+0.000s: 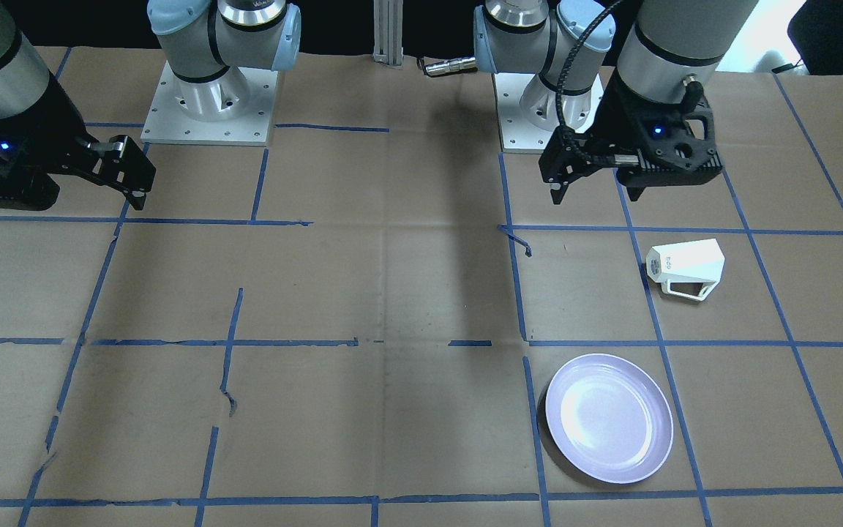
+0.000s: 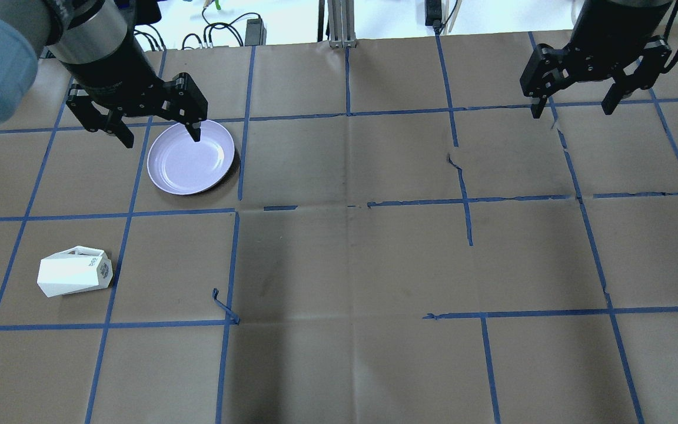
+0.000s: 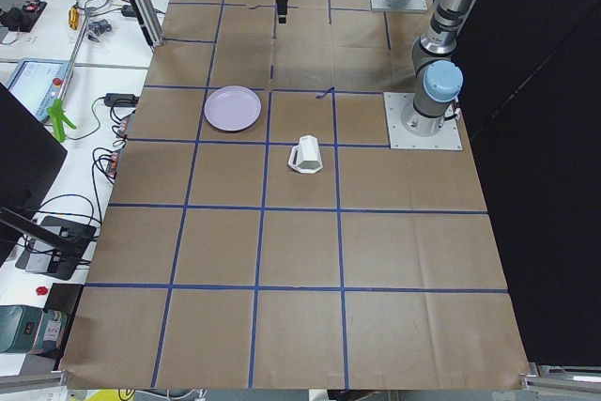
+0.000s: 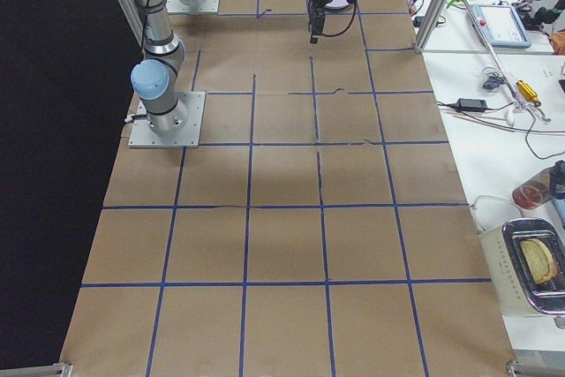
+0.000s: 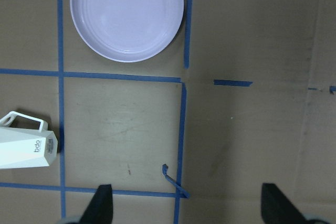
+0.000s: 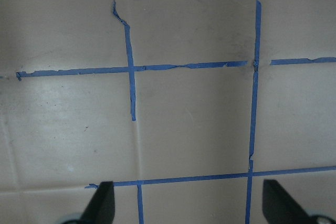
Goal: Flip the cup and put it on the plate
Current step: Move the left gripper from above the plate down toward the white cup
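The white faceted cup (image 2: 74,274) lies on its side on the brown paper on the robot's left, its narrow lettered base toward the table's middle; it also shows in the front view (image 1: 685,268) and the left wrist view (image 5: 26,148). The lavender plate (image 2: 190,157) (image 1: 609,417) (image 5: 127,14) lies empty and upright, farther from the robot than the cup. My left gripper (image 2: 160,139) is open and empty, high above the table (image 1: 597,192). My right gripper (image 2: 572,111) is open and empty, high on the far right, over bare paper.
The table is covered in brown paper with a blue tape grid. A loose curl of tape (image 2: 224,306) sticks up near the cup's square. The arm bases (image 1: 209,102) (image 1: 546,110) stand at the robot's edge. A cluttered workbench (image 4: 494,59) runs along the far side.
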`<state>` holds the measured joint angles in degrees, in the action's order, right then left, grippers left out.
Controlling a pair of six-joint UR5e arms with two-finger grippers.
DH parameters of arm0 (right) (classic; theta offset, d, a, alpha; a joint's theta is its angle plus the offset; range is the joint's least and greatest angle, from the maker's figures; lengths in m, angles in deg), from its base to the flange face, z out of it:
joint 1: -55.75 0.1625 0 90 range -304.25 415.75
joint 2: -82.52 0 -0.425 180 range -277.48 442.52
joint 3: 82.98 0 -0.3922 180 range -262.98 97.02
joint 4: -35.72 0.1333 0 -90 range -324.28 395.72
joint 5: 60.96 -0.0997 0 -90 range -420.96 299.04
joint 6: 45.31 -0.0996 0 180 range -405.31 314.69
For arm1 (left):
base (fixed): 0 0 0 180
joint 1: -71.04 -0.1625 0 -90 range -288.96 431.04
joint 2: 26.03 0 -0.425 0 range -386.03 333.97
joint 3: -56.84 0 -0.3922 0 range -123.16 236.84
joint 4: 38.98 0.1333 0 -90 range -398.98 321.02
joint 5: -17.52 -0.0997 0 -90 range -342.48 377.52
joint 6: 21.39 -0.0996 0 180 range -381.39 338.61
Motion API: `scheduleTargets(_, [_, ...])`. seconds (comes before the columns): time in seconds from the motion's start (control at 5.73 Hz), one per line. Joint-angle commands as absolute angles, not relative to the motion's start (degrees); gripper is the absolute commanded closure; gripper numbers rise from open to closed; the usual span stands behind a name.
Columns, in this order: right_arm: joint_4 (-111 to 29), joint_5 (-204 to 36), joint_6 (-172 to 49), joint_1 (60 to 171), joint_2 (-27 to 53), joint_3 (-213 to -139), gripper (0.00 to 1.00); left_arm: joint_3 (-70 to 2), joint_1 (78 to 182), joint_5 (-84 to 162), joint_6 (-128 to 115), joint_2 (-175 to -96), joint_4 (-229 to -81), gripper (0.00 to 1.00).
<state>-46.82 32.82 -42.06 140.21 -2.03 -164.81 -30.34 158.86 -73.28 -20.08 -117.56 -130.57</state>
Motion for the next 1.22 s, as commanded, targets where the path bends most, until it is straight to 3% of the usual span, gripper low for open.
scheduleTargets(0.0, [-46.9, 32.8, -42.1, 140.2, -2.0, -164.8, 0.0, -30.5, 149.9, -73.4, -31.1, -117.1, -130.8, 0.01])
scheduleTargets(0.7, [-46.9, 32.8, -42.1, 140.2, -2.0, -164.8, 0.0, -33.9, 119.3, -62.9, -69.9, -118.9, -132.1, 0.01])
scheduleTargets(1.05, [-46.8, 32.8, -42.1, 140.2, -2.0, -164.8, 0.0, -33.9, 107.6, -53.6, -84.2, -125.0, -138.3, 0.01])
